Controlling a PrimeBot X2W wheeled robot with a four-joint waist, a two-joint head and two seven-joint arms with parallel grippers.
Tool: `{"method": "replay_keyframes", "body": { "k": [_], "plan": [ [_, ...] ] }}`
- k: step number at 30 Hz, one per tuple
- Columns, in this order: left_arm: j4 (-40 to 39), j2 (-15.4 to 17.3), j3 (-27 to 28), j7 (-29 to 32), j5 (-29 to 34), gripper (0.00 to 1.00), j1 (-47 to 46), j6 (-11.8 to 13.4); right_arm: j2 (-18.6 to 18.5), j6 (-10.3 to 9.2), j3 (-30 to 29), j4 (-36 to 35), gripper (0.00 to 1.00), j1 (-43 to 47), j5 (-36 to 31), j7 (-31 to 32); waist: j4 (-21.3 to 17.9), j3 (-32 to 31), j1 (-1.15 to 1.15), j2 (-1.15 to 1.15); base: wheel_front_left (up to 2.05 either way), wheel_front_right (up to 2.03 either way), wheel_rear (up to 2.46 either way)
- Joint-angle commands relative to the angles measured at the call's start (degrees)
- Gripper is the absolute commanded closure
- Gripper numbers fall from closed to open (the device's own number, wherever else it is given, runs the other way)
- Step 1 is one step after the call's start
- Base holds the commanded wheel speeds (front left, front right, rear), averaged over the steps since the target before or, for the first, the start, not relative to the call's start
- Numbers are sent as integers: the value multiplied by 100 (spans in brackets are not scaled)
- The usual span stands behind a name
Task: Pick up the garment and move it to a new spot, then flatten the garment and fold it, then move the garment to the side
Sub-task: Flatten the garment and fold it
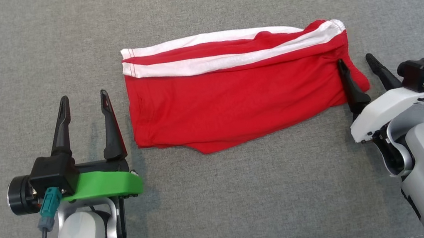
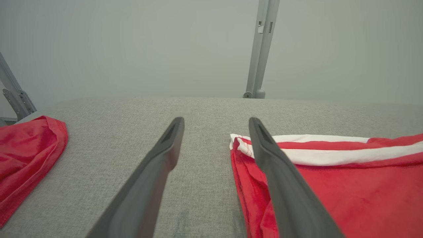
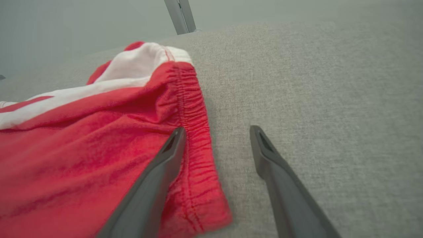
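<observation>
Nearest, the left pincer point(image 1: 84, 97) stands wide and empty, just beside the left edge of the garment point(image 1: 234, 99), red shorts lying folded flat mid-bench point(image 1: 249, 197). The right pincer point(image 1: 354, 59), also wide and holding nothing, straddles the waistband edge. Folding looks done. Moving the garment aside seems next, which calls for closing on the waistband end with the right pincer alone.

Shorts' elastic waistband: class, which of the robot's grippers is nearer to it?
Right. The right gripper stands with open jaws straddling the waistband. The left gripper is open beside the far end of the shorts, off the cloth.
</observation>
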Motion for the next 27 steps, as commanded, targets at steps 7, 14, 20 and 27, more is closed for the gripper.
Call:
{"method": "replay_keyframes", "body": {
  "k": [7,14,20,27],
  "plan": [
    [-5,-64,65,-46,116,0,-91,-55,-471,-3,970,182,0,-184,898,756,23,93,0,0,0,0,0],
    [8,-110,73,-35,180,0,-130,-128,-783,4,1658,80,100,-210,1540,1064,-34,122,0,0,0,0,0],
    [29,-131,103,-35,229,0,-115,-160,-1067,-7,1760,-161,100,-256,1811,975,-125,99,0,0,0,0,0],
    [10,-159,117,-35,277,0,-43,-182,-1455,-9,1341,-583,100,14,2007,758,-222,38,0,0,0,0,0]
  ]
}}
